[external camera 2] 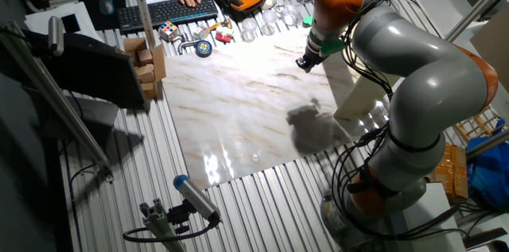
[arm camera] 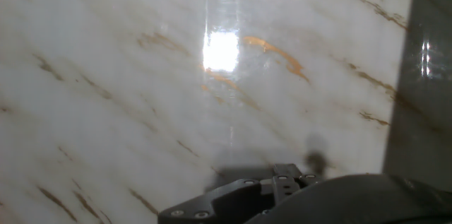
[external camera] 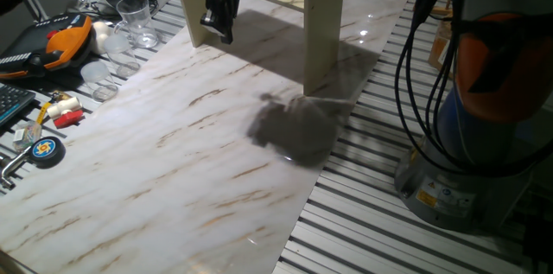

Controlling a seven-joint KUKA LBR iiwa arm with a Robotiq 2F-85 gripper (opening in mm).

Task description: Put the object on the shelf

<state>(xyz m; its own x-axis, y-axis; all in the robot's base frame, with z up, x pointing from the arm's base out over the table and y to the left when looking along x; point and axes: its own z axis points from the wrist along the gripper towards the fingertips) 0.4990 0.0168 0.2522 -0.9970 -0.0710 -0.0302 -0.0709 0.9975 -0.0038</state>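
Note:
My gripper (external camera: 219, 28) hangs well above the marble board, just in front of the left upright panel of the cream-beige shelf (external camera: 324, 23). Its dark fingertips are fully shut with nothing between them. In the other fixed view the gripper (external camera 2: 303, 63) is at the board's far side, and my arm hides most of the shelf (external camera 2: 356, 97). The shelf's top is cut off by the frame edge. The jar with the gold lid does not show in any view. The hand view shows only marble and the hand's dark body (arm camera: 282, 196).
The marble board (external camera: 173, 162) lies on a slatted metal table. A lidless drinking glass (external camera: 134, 15), an orange pendant (external camera: 65, 41), a tape measure (external camera: 45, 149) and small tools lie along its left side. My robot base (external camera: 484, 136) stands at the right.

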